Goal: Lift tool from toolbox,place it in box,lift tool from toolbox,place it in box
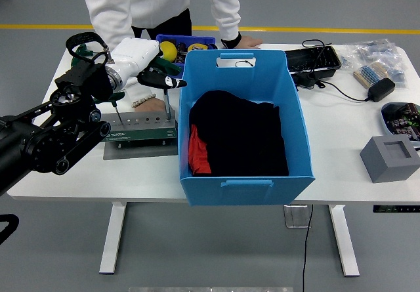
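Observation:
A green toolbox [141,133] with a row of holes sits on a grey mat left of the big blue box [244,75]. My left hand [146,61], white with black fingers, is shut on a green-handled tool [161,80]. The tool's thin shaft [167,105] points down to the toolbox top. A green-handled screwdriver [114,108] still stands in the toolbox. The blue box holds black cloth [237,131] and something red [198,151]. A person at the far side rests one hand [244,42] on the table. Another hand [150,105] lies by the toolbox.
A small blue bin [191,42] with a yellow ball [168,48] stands behind the toolbox. A black tray [314,60], a cable with adapter [380,89], bagged parts [373,50], a grey block [391,158] and a blue dish [400,117] lie at the right.

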`<move>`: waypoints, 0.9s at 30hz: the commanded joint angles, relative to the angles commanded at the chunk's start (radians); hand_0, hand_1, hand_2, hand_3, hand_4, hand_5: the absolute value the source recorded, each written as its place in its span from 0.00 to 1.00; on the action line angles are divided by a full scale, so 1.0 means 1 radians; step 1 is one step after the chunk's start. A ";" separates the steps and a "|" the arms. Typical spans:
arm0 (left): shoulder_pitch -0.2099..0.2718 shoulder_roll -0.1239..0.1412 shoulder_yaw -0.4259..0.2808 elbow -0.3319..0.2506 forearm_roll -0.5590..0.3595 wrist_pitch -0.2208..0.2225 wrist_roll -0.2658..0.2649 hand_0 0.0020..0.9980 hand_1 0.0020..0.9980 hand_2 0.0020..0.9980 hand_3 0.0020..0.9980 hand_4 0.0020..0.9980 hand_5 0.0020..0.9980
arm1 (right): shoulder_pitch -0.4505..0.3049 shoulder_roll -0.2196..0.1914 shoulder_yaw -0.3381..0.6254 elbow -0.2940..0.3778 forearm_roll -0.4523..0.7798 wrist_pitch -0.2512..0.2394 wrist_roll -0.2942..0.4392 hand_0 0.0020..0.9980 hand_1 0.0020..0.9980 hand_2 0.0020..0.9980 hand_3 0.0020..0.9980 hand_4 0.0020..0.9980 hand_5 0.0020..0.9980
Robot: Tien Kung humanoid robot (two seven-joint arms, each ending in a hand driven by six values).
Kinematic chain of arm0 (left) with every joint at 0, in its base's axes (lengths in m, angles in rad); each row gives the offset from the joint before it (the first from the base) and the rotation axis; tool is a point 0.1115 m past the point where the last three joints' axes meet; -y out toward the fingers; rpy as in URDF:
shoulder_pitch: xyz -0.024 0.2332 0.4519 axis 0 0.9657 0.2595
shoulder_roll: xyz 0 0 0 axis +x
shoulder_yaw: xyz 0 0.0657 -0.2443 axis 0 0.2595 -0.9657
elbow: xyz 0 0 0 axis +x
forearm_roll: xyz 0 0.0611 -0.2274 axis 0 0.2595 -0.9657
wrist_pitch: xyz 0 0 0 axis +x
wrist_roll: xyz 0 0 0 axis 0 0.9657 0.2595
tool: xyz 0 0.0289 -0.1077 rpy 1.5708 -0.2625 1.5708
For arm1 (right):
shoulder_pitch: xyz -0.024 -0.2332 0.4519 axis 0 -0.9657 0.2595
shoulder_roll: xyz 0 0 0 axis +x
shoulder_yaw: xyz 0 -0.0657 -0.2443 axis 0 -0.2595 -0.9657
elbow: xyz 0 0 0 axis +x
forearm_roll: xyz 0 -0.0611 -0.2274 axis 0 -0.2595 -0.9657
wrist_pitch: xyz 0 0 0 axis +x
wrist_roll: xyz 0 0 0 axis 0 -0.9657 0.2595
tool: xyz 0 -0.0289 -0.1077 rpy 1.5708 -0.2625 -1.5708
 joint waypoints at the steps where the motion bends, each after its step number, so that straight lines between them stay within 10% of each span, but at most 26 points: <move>1: -0.005 0.004 0.007 0.000 -0.001 -0.002 -0.002 0.02 0.00 0.00 0.02 1.00 0.74 | 0.000 0.000 0.000 0.000 0.001 0.000 0.000 0.64 0.61 0.68 0.55 0.78 0.67; 18: -0.102 0.057 0.070 -0.036 -0.037 -0.033 -0.026 0.02 0.00 0.00 0.02 1.00 0.73 | 0.002 -0.002 -0.002 -0.002 0.013 0.001 0.003 0.64 0.61 0.68 0.55 0.78 0.67; 19: -0.108 0.058 0.071 -0.036 -0.039 -0.035 -0.027 0.02 0.00 0.00 0.02 0.88 0.67 | 0.002 -0.002 -0.002 -0.002 0.014 0.001 0.004 0.64 0.61 0.68 0.55 0.78 0.67; 27: -0.160 0.074 0.078 -0.041 -0.051 -0.043 -0.034 0.02 0.00 0.00 0.02 0.83 0.65 | 0.001 -0.001 0.000 -0.003 0.016 0.000 0.004 0.64 0.61 0.68 0.55 0.78 0.67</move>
